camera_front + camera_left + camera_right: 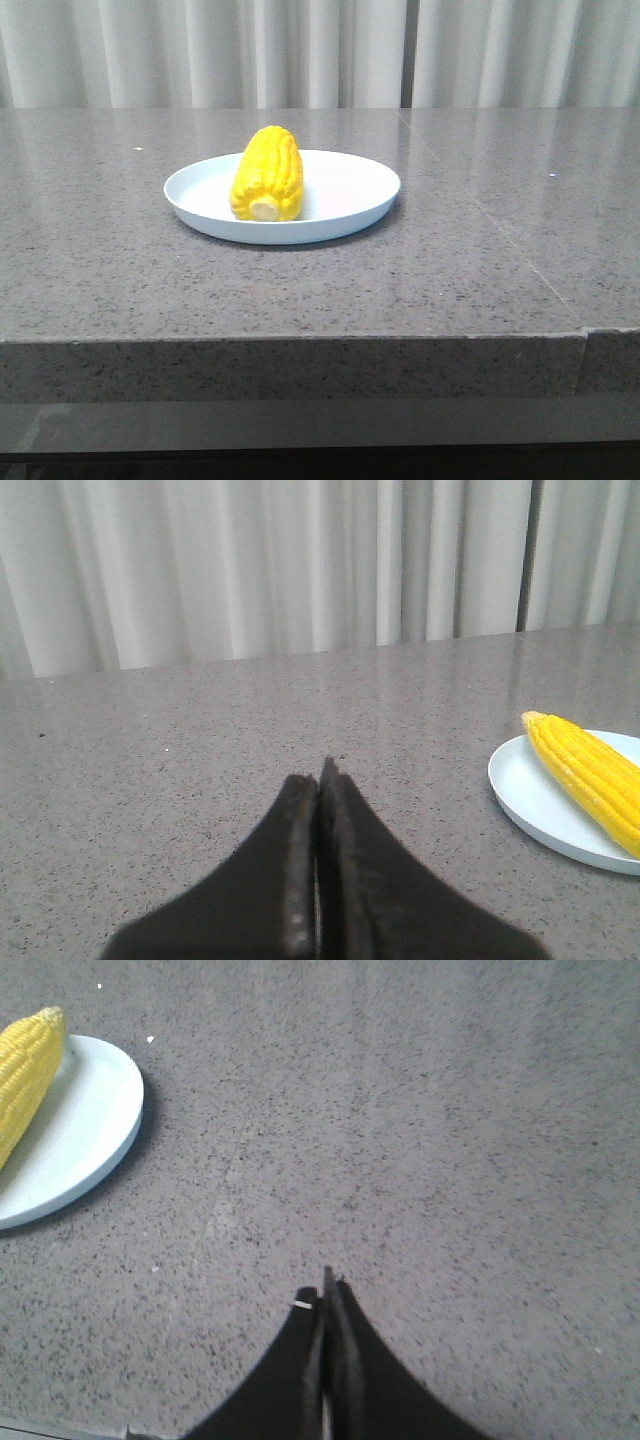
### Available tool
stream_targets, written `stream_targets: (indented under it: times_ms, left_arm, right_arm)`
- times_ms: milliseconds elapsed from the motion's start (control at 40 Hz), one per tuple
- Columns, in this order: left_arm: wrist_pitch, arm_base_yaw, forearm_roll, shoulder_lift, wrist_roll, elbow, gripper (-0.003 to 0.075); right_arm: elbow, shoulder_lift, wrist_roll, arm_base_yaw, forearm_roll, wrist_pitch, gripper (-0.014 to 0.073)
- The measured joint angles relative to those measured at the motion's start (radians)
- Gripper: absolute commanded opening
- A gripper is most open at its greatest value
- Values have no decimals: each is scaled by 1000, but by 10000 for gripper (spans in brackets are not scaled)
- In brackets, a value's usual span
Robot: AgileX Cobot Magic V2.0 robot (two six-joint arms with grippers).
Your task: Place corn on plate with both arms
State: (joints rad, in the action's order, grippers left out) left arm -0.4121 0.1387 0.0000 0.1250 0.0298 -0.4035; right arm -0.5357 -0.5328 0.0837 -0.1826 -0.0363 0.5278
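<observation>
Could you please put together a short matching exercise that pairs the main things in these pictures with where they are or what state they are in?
Column one:
1. corn
2. plate
3. left hand
4. table

Column two:
A. grey speckled stone surface carrying the plate
B. shut and holding nothing, off to the side of the plate
C. lying on the plate, pale cut end toward the front camera
D. round, pale blue-white, resting flat on the table

Pairs: 1-C, 2-D, 3-B, 4-A
</observation>
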Motion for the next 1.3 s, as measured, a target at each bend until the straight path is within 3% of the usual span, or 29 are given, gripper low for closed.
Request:
stream_targets:
  times_ms: [400,1300]
  left_arm:
    - [0,0,0,0,0,0,-20]
    - [0,0,0,0,0,0,-20]
  right_arm:
    - [155,324,0,0,4,-45,-90]
    - [155,337,0,0,6,-54,-90]
